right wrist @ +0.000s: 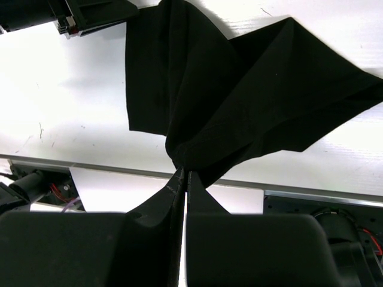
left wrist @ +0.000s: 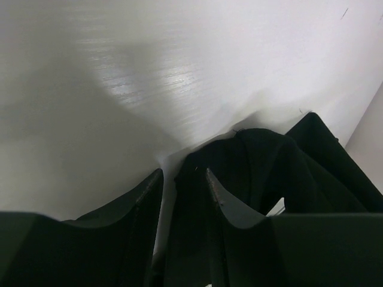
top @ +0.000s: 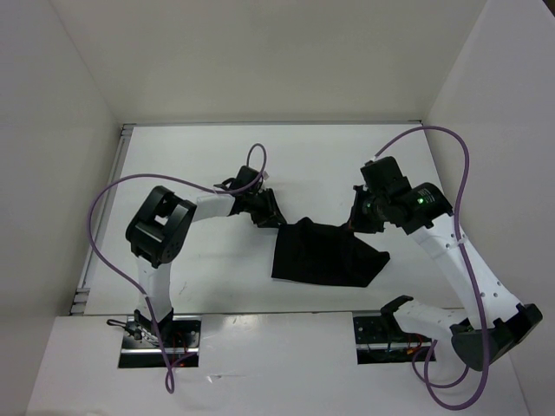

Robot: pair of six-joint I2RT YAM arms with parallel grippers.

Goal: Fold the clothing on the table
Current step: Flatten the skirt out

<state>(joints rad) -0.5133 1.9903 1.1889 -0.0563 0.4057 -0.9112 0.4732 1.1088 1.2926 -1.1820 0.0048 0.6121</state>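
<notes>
The black clothing (top: pixel 325 256) lies crumpled on the white table (top: pixel 303 165), near the front centre. My right gripper (top: pixel 355 221) is shut on its far right corner, and the fabric (right wrist: pixel 239 101) hangs bunched from the pinched tips (right wrist: pixel 184 172). At the far left corner, my left gripper (top: pixel 276 218) has its jaws partly apart around a fold of the cloth (left wrist: pixel 269 167). The fold rests against the right finger (left wrist: pixel 218 194), and a sliver of table shows beside the left finger (left wrist: pixel 149 191). The left gripper (left wrist: pixel 182 173) sits low over the table.
White walls close in the table at the back and on both sides. A metal edge strip (right wrist: pixel 90 164) runs along the near side, with the arm bases (top: pixel 160 340) beyond it. Purple cables (top: pixel 104 225) loop off both arms. The left gripper (right wrist: pixel 90 15) shows at the top left of the right wrist view.
</notes>
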